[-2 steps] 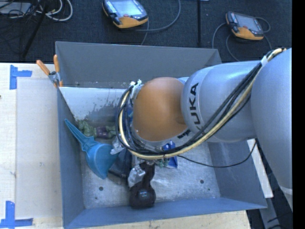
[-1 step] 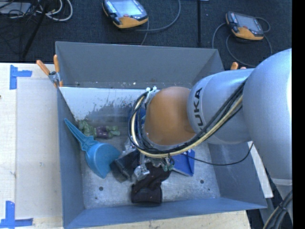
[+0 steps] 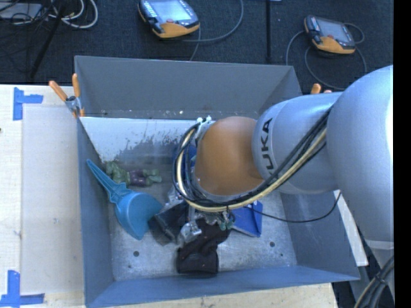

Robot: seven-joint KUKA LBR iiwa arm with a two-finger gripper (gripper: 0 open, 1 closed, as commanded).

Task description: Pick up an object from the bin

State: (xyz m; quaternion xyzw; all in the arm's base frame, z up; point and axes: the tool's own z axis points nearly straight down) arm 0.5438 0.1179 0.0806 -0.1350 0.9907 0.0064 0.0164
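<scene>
Single camera, set above the grey bin (image 3: 96, 249) and a little to its near side, facing down and tilted toward the far wall, close, bin taking most of the frame, arm (image 3: 321, 140) entering from the right, dark floor (image 3: 115, 43) beyond

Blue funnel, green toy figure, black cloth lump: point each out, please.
blue funnel (image 3: 136, 212), camera view, on its wide cup.
green toy figure (image 3: 131, 175), camera view, on its middle.
black cloth lump (image 3: 198, 256), camera view, on its lower part.
</scene>
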